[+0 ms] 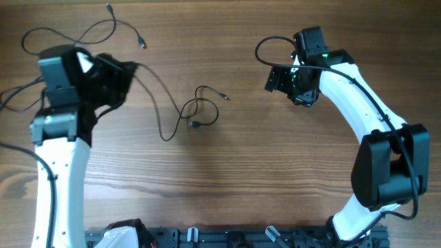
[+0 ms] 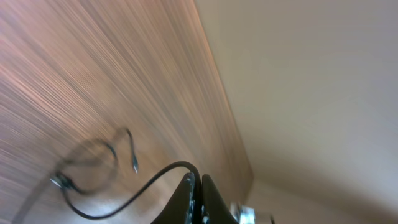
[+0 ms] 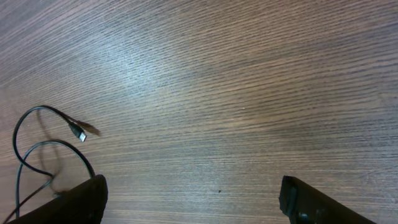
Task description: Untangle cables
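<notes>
Partly done, it seems: one cable (image 1: 142,43) is being left clear by the tabletop's (image 1: 275,172) far left corner, a second cable (image 1: 195,125), looped mid-tabletop, is being clamped in the left claw (image 2: 196,184), while the right claw (image 3: 189,196) is being held apart, empty.

Thin dark cables (image 1: 195,125), loosely looped, partly tangled.

A wooden table top (image 1: 275,172) with fine brown grain lies under and all around the left gripper (image 2: 198,183) and the right gripper (image 3: 191,183). Just beyond the left gripper, the table's edge (image 2: 217,93) meets a plain beige surface (image 2: 311,93), too blurred to identify. Well behind both grippers, a black rail (image 1: 227,238) with small silvery fittings (image 1: 272,233) runs along the near side.
</notes>
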You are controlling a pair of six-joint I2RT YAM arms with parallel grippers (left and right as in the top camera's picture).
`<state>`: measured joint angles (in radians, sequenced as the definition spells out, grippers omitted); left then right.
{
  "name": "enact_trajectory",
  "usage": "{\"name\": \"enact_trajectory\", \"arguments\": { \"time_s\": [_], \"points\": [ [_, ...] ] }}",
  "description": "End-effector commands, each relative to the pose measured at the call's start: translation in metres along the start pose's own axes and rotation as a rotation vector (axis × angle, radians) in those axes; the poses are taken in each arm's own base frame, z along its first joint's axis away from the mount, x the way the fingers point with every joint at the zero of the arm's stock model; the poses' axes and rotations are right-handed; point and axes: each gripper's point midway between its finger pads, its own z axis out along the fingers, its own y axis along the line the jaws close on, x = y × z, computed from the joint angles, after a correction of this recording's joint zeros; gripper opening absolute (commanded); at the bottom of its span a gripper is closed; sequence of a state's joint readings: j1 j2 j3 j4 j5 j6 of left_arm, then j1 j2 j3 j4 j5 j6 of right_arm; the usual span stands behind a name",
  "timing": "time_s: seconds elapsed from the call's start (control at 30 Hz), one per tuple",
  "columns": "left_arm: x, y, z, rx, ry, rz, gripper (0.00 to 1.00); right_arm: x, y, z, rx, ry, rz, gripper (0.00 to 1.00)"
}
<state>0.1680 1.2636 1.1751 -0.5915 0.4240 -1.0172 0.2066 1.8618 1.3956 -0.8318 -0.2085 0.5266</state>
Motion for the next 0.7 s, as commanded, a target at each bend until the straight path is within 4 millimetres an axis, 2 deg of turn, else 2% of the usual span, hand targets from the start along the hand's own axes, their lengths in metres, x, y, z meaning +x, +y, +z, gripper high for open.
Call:
{"name": "enact_trajectory", "arguments": {
  "time_s": [0.0, 0.13, 0.27, 0.37, 0.53, 0.57, 0.67],
  "points": [
    [-0.062, 0.026, -0.024, -0.075, -0.23, -0.027, 0.04, -0.002, 0.0, -0.001, 0.001, -0.01, -0.004, 0.9],
    [-0.117, 0.071, -0.055, -0.229, -0.467, -0.112, 0.04, -0.004, 0.001, -0.001, -0.002, -0.017, -0.005, 0.9],
    [-0.149, 0.113, -0.081, -0.386, -0.63, -0.182, 0.04, -0.006, 0.002, -0.001, -0.009, -0.028, -0.009, 0.91],
    [-0.165, 0.138, -0.093, -0.481, -0.71, -0.213, 0.04, -0.008, 0.003, -0.001, -0.013, -0.035, -0.01, 0.91],
    [-0.191, 0.178, -0.101, -0.668, -0.778, -0.171, 0.04, -0.009, 0.004, -0.001, -0.014, -0.038, -0.012, 0.91],
    [-0.201, 0.191, -0.101, -0.722, -0.78, -0.135, 0.04, -0.01, 0.004, -0.001, -0.016, -0.041, -0.016, 0.91],
    [-0.216, 0.209, -0.094, -0.788, -0.742, -0.05, 0.04, -0.012, 0.006, -0.001, -0.021, -0.051, -0.028, 0.91]
  ]
}}
